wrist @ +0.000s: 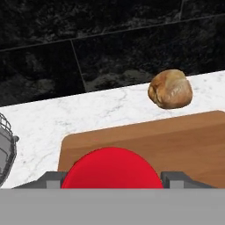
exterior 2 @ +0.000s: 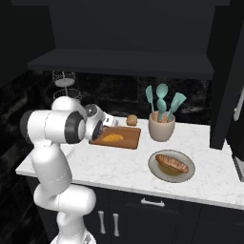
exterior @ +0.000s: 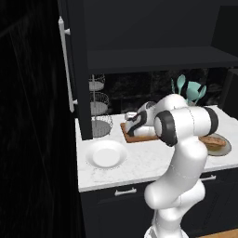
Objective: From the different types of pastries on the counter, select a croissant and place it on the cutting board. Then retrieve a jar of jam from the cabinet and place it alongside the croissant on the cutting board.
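So the counter (exterior 2: 119,169) in front of me is white marble. Sitting straight on it: the cutting board (exterior 2: 127,139), a round bun (exterior 2: 132,119) just behind the board, a white plate (exterior: 106,155), a wire rack (exterior: 100,122), a utensil crock (exterior 2: 161,127), and a dish (exterior 2: 155,167) with the long loaf.

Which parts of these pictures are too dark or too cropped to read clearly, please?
Left base view: the cabinet is almost black, its inside unreadable. Right base view: the counter is evenly lit, and the croissant shows clearly on the cutting board. Hand view: the jar of jam is cut off at the bottom.
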Tool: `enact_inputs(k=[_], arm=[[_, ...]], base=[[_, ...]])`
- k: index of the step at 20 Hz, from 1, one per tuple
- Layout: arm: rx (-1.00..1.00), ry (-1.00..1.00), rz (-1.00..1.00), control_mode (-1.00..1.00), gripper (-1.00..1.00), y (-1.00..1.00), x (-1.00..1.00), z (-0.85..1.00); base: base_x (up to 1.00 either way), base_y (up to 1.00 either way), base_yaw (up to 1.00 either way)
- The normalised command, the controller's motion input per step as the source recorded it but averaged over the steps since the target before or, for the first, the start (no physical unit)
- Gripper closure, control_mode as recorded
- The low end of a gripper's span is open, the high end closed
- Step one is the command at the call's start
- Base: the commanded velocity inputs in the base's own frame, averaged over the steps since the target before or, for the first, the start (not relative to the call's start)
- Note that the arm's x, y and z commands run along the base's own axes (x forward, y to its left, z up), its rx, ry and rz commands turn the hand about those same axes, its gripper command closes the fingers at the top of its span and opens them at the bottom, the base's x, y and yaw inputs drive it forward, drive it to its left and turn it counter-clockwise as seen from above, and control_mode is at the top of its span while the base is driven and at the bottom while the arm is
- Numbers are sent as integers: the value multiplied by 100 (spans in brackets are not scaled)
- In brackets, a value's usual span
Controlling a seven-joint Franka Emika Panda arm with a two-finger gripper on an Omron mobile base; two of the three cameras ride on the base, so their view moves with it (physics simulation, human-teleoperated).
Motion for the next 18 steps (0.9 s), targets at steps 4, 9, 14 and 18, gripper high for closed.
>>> enact_inputs(k=[4, 9, 14, 18], arm=[[0, 7, 13, -100, 100, -60, -2, -52], [0, 2, 6, -100, 100, -44, 8, -12], [0, 0, 14, -100, 100, -62, 20, -7], [0, 3, 3, -100, 100, 0, 0, -33]], base=[[0, 0, 0], [0, 0, 0], [0, 0, 0], [0, 0, 0]])
